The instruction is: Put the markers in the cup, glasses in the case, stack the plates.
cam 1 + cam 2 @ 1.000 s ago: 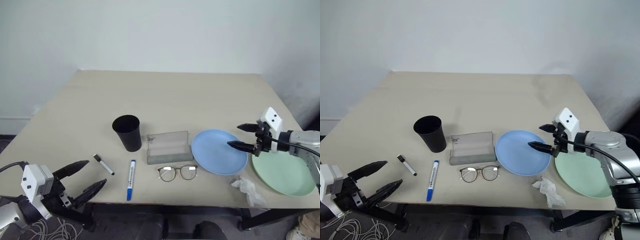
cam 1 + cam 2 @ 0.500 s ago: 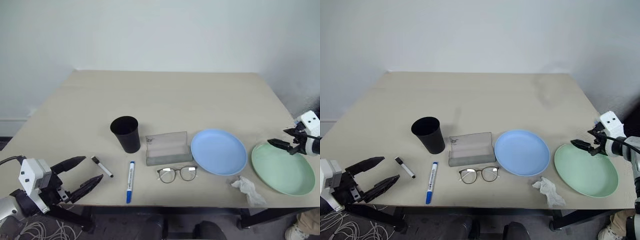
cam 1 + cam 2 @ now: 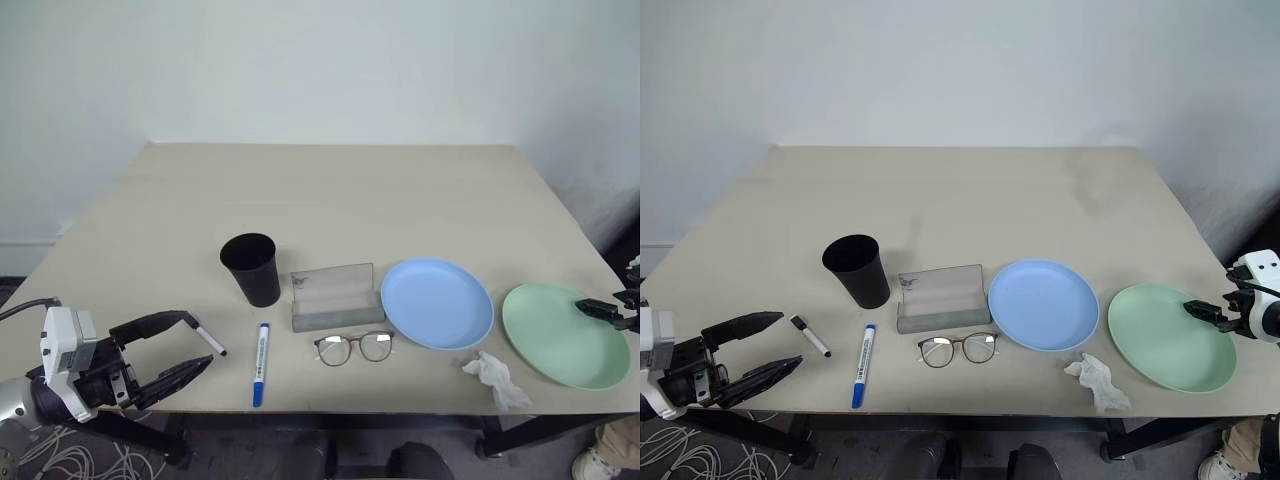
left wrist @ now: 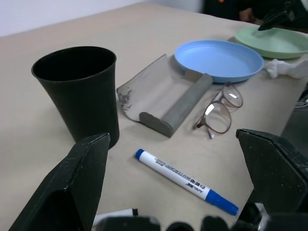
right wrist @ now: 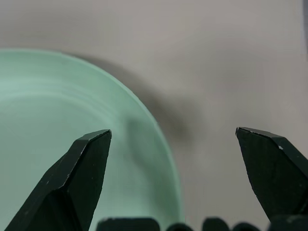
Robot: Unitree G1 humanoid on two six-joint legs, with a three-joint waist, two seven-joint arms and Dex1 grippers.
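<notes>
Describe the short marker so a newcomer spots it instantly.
On the beige table, find the black cup near the front left. Just ahead and left of it lies the short marker: white, black-ended, smaller than the blue-capped marker beside it.

Right gripper [image 3: 1206, 311]: has swung away from the blue plate [image 3: 1043, 304] — now over the far right rim of the green plate [image 3: 1170, 336], jaws spread.
Blue plate: now well apart from that gripper, to its left.
</notes>
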